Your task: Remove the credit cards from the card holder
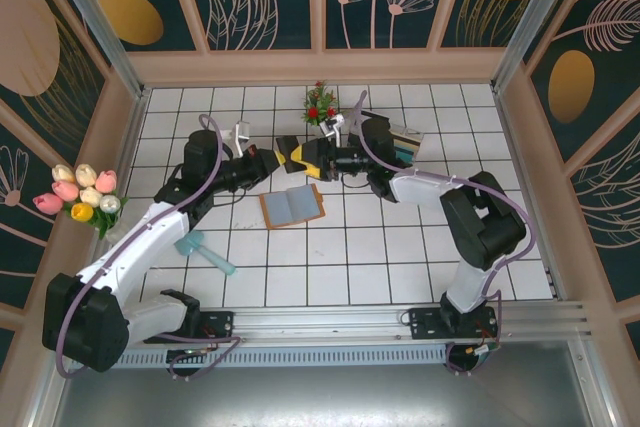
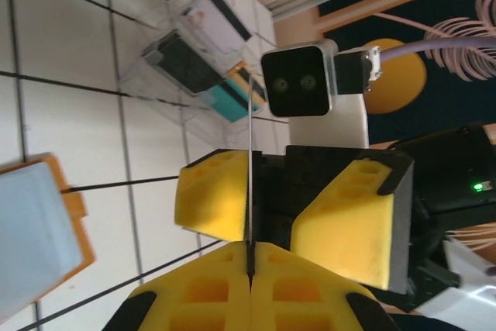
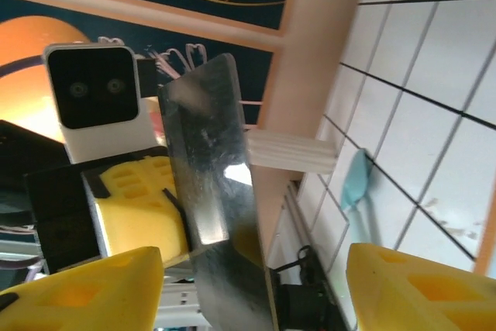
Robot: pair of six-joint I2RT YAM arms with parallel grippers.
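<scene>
Top view: card holder (image 1: 292, 205) lies open near the middle of the table (image 1: 400, 267), just nearside of both grippers. Left gripper (image 1: 272, 160) and right gripper (image 1: 298, 159) meet tip to tip.
Left wrist: left gripper (image 2: 250, 261) is clenched on a credit card (image 2: 250, 184), seen edge-on.
Right wrist: right gripper (image 3: 252, 269) has its jaws apart, either side of the card.

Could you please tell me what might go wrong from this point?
1. The left gripper pinches the card by one edge only, so it could slip or twist out.
2. The right gripper, open, has a finger on either side of the card. A sideways move might knock it loose.
</scene>
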